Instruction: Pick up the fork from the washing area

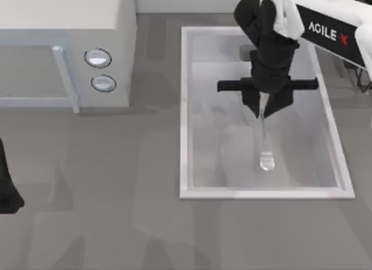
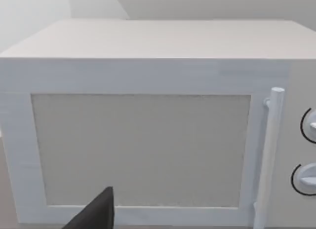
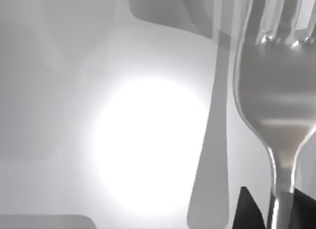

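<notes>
- Fork point(image 1: 263, 139) count: one, slim and silvery, held by the right gripper inside the washing area point(image 1: 185, 107).
- One washing area, a light-grey rectangular basin with a raised whitish rim; the fork is the single loose thing in it.
- Right gripper point(image 1: 265, 110) is down inside the washing area, its dark fingers pinching the fork's handle; the right wrist view shows the tines and neck point(image 3: 276, 91) close up, with the fingertips point(image 3: 249, 209) on either side of the neck.
- One white microwave point(image 1: 64, 49) with two round knobs point(image 1: 97, 58) stands on the tabletop point(image 1: 116, 212), well apart from the washing area.
- Left gripper point(image 1: 7, 185) is parked far from the washing area, facing the microwave door point(image 2: 143, 150); whether its fingers are spread or closed I cannot tell.
</notes>
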Tool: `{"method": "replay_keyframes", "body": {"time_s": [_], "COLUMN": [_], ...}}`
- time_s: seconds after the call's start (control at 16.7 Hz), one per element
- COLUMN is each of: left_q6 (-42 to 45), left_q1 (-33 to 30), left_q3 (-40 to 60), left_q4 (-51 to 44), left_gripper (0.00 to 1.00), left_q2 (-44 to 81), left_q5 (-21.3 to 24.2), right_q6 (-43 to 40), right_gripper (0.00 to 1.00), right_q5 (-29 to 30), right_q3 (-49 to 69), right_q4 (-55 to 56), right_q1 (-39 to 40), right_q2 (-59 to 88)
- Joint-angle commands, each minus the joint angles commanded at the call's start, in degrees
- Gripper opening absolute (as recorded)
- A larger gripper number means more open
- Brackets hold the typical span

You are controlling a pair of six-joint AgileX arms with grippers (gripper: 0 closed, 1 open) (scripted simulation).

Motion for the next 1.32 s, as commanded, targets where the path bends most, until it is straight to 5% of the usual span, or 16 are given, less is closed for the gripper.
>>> {"method": "replay_keyframes", "body": {"time_s": [0.3, 0.72, 1.32], "left_q6": [0.0, 0.0, 0.0], "left_q1": [0.0, 0.0, 0.0], "left_q3": [0.0, 0.0, 0.0], "left_q4": [0.0, 0.0, 0.0], "left_gripper": [1.0, 1.0, 1.0], "left_q2": [0.0, 0.0, 0.0], "left_q5": [0.0, 0.0, 0.0], "right_q6": [-0.15, -1.14, -16.94], "right_gripper": [0.0, 0.0, 0.0], "right_q5": [-0.05, -0.13, -0.98], "right_q3": [8.08, 6.33, -32.52], "right_q4": [-10.93, -11.04, -10.0], "right_q1": [-0.12, -1.08, -16.68], "right_q2": [-3.61, -5.75, -41.16]}}
